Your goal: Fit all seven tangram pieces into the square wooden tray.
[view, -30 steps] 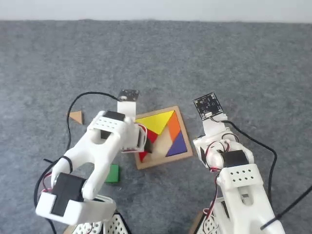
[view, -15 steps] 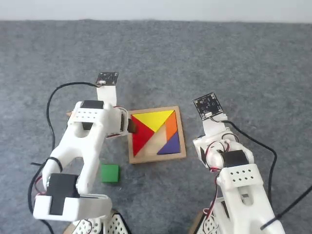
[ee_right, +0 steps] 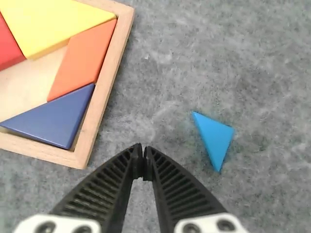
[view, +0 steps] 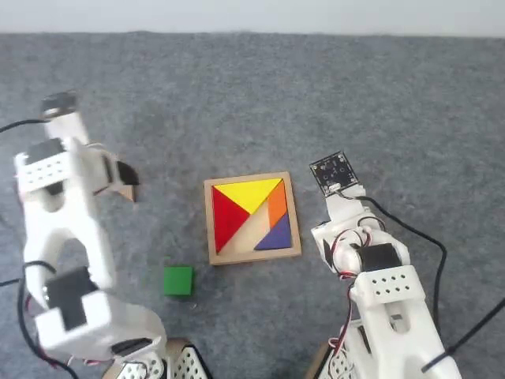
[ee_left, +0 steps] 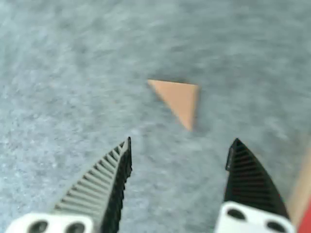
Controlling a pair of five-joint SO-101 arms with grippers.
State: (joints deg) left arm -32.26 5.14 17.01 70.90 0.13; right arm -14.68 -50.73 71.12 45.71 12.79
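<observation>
At the far left of the high view the left arm (view: 55, 197) is standing tall. The left gripper (ee_left: 182, 142) is hanging spread wide over the grey carpet (view: 379, 95), holding nothing. The tan triangle (ee_left: 180, 97) is lying flat just ahead of its fingertips, touching neither. Lower down, left of centre, a green square (view: 178, 280) is sitting alone on the carpet, well apart from the tray (view: 254, 256). The tray is resting at the centre of the frame, and four pieces are lying in it:

- a red triangle (view: 225, 219) along its left side
- a yellow triangle (view: 248, 193) across the top
- an orange piece (view: 278, 209) at the right
- a dark blue triangle (view: 276, 234) in the lower right corner (bare wood is showing between them)

At the lower right the right arm (view: 387, 292) is leaning toward the tray's right edge. The right gripper (ee_right: 143, 148) is hovering pressed shut and empty over the carpet. It is between the tray's rim and a light blue triangle (ee_right: 214, 138), which is lying near the tray but apart from it.
</observation>
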